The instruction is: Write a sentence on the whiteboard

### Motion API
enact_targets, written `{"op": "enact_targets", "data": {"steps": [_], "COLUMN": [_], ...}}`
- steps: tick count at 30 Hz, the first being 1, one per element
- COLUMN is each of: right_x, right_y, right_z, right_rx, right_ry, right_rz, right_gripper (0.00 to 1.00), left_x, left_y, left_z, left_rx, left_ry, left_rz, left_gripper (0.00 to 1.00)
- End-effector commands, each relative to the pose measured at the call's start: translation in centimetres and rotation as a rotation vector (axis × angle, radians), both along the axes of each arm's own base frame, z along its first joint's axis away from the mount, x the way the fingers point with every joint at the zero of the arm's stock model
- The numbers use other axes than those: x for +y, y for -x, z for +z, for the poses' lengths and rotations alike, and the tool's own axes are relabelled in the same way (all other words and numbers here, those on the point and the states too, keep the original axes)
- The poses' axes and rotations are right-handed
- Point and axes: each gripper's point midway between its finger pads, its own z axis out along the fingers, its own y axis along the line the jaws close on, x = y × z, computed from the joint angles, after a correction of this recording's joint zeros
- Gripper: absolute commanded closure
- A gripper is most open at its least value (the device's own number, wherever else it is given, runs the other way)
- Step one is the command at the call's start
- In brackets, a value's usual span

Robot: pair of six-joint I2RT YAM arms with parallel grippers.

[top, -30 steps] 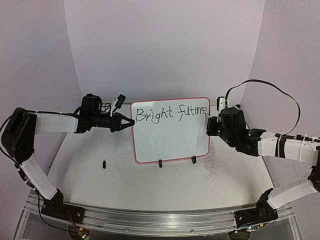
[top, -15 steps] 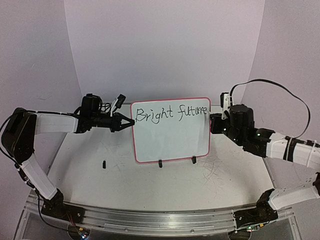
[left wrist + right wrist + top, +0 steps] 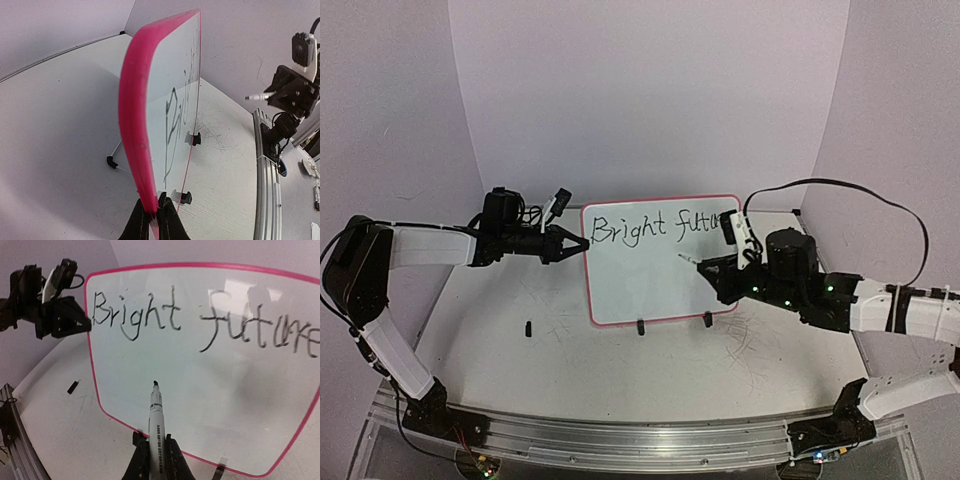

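Right arm swings off the end of "future" and down across the whiteboard [image 3: 640, 285] face, lining up for line two
Right end effector [image 3: 718, 272] pinched narrow on the marker [image 3: 155, 415], tip aimed at blank white below "Bright", contact I can't confirm; left end effector [image 3: 572, 244] keeps its clamp on the left frame edge, board upright on the surface [image 3: 570, 350]; the sentence [image 3: 210, 320] reads "Bright future", so "calls." looks next
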Motion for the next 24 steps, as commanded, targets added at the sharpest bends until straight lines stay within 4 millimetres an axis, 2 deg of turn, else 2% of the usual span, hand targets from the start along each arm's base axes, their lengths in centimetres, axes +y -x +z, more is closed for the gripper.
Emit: {"op": "enact_targets", "data": {"steps": [1,6,11,16,21,24], "right_x": [4.4,6.6,8.4,8.4,7.2,8.6], "right_y": [0.9,0.8,1.0,0.4,-0.7,-0.7], "right_z": [1.2,-0.3,-0.8,-0.9,-0.2,-0.1], "right_rx": [-0.022,0.012,0.019,-0.001,-0.050,-0.073], "right_ry": [-0.029,-0.007,-0.006,0.004,0.006,0.016], "right_rz": [0.076,0.100,0.123,0.070,-0.023,0.026], "right_gripper": [1.00,1.00,1.00,1.00,1.00,1.00], "left_x": [0.5,0.6,0.6,0.6,0.7,0.7], "left_y": [-1.7,-1.7,-1.7,-1.5,-1.4,-1.4], "left_z": [3.2,3.1,3.3,3.7,4.1,4.1], "left_rx": [-0.174,-0.173,-0.178,-0.183,-0.192,-0.193], "left_ry": [0.000,-0.004,-0.003,0.001,0.005,0.005], "left_rz": [0.059,0.062,0.062,0.059,0.060,0.060], "left_gripper": [1.00,1.00,1.00,1.00,1.00,1.00]}}
